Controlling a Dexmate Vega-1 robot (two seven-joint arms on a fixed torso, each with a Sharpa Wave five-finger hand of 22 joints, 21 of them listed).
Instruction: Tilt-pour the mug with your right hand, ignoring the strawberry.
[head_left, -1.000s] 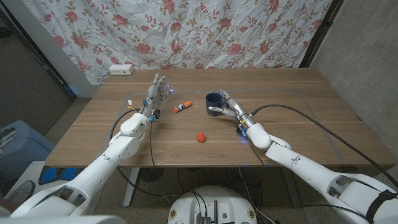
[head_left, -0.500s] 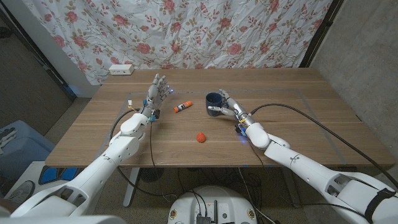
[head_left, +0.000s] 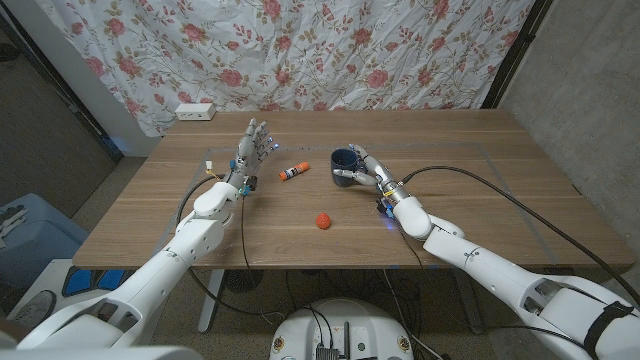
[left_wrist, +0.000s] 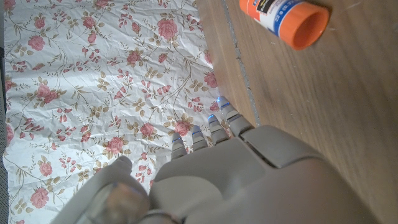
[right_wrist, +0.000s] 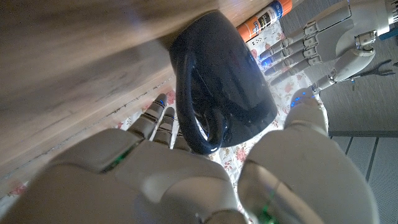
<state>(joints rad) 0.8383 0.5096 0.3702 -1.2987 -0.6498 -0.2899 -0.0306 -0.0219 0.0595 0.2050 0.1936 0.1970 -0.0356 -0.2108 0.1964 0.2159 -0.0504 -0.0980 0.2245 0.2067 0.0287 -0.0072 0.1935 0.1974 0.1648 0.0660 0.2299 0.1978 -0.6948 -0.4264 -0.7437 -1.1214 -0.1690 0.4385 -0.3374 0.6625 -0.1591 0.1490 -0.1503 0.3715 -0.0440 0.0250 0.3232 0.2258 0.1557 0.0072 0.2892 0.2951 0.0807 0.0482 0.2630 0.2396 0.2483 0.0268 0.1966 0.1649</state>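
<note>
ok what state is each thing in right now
mug: upright on the table, right hand around it
right hand: fingers at the mug's sides, by its handle
left hand: open, fingers spread, holding nothing
glue stick: lying on its side, capped
strawberry: loose on the table, untouched
power strip: at the table's far edge

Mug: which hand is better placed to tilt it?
Right. The right hand is already at the mug, fingers around its handle side. The left hand stands across the table beyond the glue stick, holding nothing.
</note>
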